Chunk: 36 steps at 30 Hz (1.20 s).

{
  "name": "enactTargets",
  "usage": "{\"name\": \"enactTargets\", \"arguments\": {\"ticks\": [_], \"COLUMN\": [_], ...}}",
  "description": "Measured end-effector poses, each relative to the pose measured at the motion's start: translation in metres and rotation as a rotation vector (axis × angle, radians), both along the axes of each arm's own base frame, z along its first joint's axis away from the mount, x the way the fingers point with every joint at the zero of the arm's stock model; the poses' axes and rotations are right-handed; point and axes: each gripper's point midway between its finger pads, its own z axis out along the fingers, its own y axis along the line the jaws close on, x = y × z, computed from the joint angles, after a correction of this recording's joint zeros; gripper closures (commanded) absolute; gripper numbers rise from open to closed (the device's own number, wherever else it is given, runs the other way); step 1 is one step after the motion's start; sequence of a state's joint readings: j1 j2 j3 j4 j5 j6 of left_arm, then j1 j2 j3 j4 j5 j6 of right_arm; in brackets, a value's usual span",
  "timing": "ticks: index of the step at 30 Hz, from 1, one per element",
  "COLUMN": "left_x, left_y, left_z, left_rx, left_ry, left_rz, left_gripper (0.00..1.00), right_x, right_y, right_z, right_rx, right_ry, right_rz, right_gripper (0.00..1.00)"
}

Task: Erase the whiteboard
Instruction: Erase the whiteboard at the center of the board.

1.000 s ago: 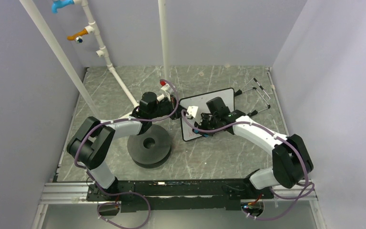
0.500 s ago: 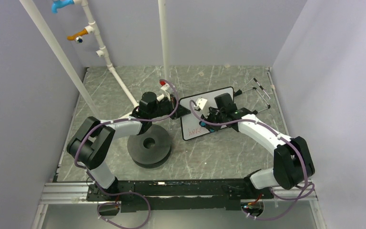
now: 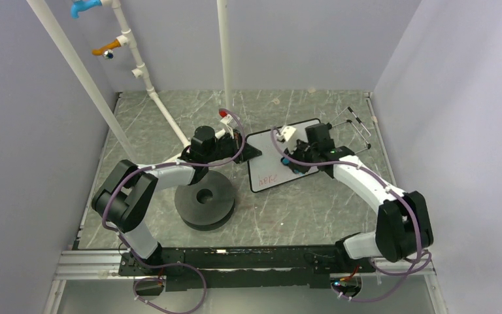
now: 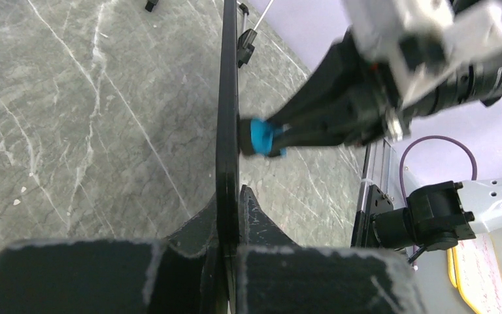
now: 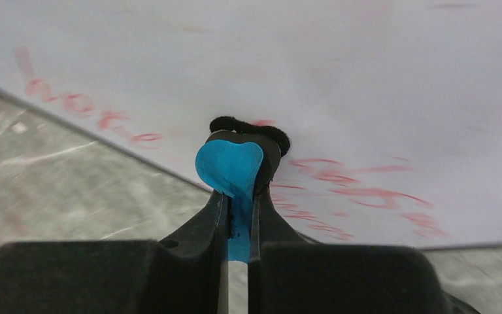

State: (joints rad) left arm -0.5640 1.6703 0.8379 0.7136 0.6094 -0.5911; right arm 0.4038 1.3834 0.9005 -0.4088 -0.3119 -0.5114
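Note:
The whiteboard [image 3: 265, 162] lies tilted on the table, white with red handwriting near its lower left corner. My left gripper [image 3: 247, 152] is shut on its left edge. In the left wrist view the whiteboard [image 4: 227, 98] shows edge-on as a thin black line clamped between the fingers [image 4: 256, 219]. My right gripper [image 3: 289, 159] is shut on the blue-and-black eraser [image 5: 230, 167], whose black felt presses on the whiteboard [image 5: 340, 59] just above red strokes. The eraser [image 4: 261, 137] also shows touching the board's face in the left wrist view.
A black disc [image 3: 204, 199] with a centre hole sits under the left forearm. White pipes [image 3: 163, 111] slant up at the back left. Thin black-handled wire tools [image 3: 358, 127] lie at the back right, beside the board. Grey walls close in both sides.
My right gripper has carried the eraser across the board from its lower left towards the upper right, uncovering red writing at the lower left. The left gripper and the board have stayed put.

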Motion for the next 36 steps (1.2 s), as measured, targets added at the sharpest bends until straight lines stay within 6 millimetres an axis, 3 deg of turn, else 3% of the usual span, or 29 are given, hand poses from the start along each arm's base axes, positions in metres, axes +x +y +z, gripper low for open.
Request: {"name": "enactTargets", "arguments": {"ticks": [3,6,9,14,16,19,24,27,30,36], "left_x": [-0.003,-0.004,-0.004,-0.004,-0.004,-0.004,-0.004,-0.004,-0.004,-0.005], "left_y": [-0.002,-0.003,-0.003,-0.002,-0.002,-0.003,-0.003,-0.003,-0.002,-0.003], "left_z": [0.000,-0.001,-0.002,-0.002,-0.001,-0.001,-0.001,-0.001,-0.001,-0.001], "left_rx": [0.000,0.001,0.002,0.004,0.003,0.003,0.002,0.002,0.002,0.003], "left_ry": [0.002,0.004,0.012,0.014,0.012,0.011,0.014,0.015,0.015,0.016], "left_rz": [-0.011,-0.015,-0.010,-0.009,-0.010,-0.010,-0.010,-0.009,-0.008,-0.014], "left_gripper": [1.00,1.00,1.00,1.00,1.00,1.00,1.00,1.00,1.00,1.00], "right_x": [0.019,0.022,0.016,-0.012,-0.015,-0.007,0.019,0.022,0.018,-0.022], "right_y": [-0.017,-0.017,-0.005,0.031,0.035,0.023,-0.015,-0.019,-0.010,0.048], "right_z": [0.017,0.020,0.017,0.011,0.010,0.011,0.015,0.016,0.016,0.014], "right_rx": [0.019,0.023,0.009,0.013,0.018,0.038,0.044,0.043,0.030,0.039], "right_ry": [-0.072,-0.091,-0.088,-0.060,-0.053,-0.037,-0.050,-0.057,-0.065,-0.054], "right_rz": [-0.086,-0.092,-0.044,0.125,0.144,0.088,-0.091,-0.114,-0.070,0.179], "right_gripper": [1.00,1.00,1.00,1.00,1.00,1.00,1.00,1.00,1.00,1.00]}}
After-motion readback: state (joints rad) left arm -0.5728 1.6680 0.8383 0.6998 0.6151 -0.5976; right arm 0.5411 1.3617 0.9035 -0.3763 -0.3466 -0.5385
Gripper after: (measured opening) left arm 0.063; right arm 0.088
